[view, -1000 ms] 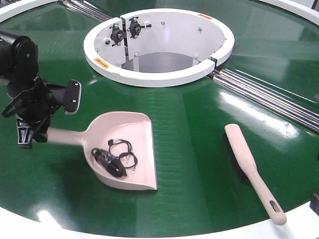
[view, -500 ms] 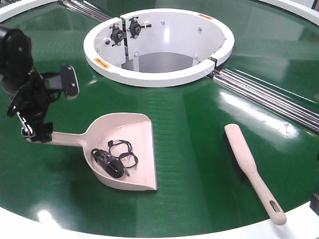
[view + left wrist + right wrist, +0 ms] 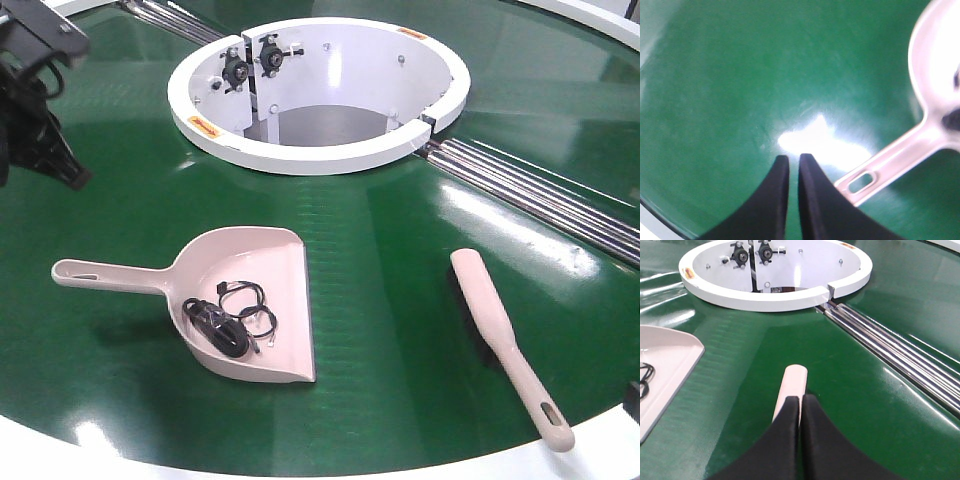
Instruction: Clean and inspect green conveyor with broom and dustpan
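Note:
The pinkish dustpan [image 3: 268, 262] lies on the green conveyor [image 3: 390, 250] with a tangle of black cable [image 3: 230, 318] in its scoop. Its slotted handle [image 3: 890, 169] lies free, below my left gripper [image 3: 794, 156], which is shut with nothing between its fingers. The left arm [image 3: 30, 110] hangs high at the far left, well away from the handle. At the right, the broom [image 3: 495, 335] rests flat on the belt. My right gripper [image 3: 801, 396] is shut and empty, hovering beside the broom's handle end.
A white central ring [image 3: 320, 152] surrounds the opening at the back. Steel roller strips [image 3: 540, 195] run from it toward the right. The belt's white outer rim [image 3: 330, 472] follows the near edge.
My left gripper has let go of the dustpan handle and moved up and back to the far left. The dustpan, cable and broom lie where they were.

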